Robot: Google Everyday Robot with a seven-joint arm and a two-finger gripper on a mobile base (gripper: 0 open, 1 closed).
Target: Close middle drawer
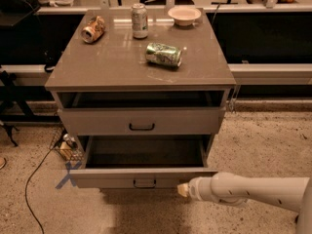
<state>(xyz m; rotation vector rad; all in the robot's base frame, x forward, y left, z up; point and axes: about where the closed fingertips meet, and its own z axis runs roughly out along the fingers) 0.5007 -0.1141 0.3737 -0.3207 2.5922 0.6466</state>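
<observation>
Camera view looks down on the cabinet (117,69) from its front, and the middle drawer (109,178) stands pulled well out of that cabinet toward the viewer, its long shallow box open and dark inside, its low front the part farthest from the cabinet body. The end effector (183,189) sits low in front of the cabinet's right side, its pale tip at the right end of the drawer front, just beside or touching the lower edge; which of the two cannot be told. Whether it is apart or together cannot be told either, and it holds nothing that shows. The arm (253,191) reaches in from the cabinet's right, lying roughly along the drawer front, not square to it. The drawer slides straight back into the cabinet, so the push probably has to run from the front face toward the cabinet's rear. The small black handle (145,183) marks the middle of that face, and the tip lies to its right, so an off-centre push may skew the box on its runners.
</observation>
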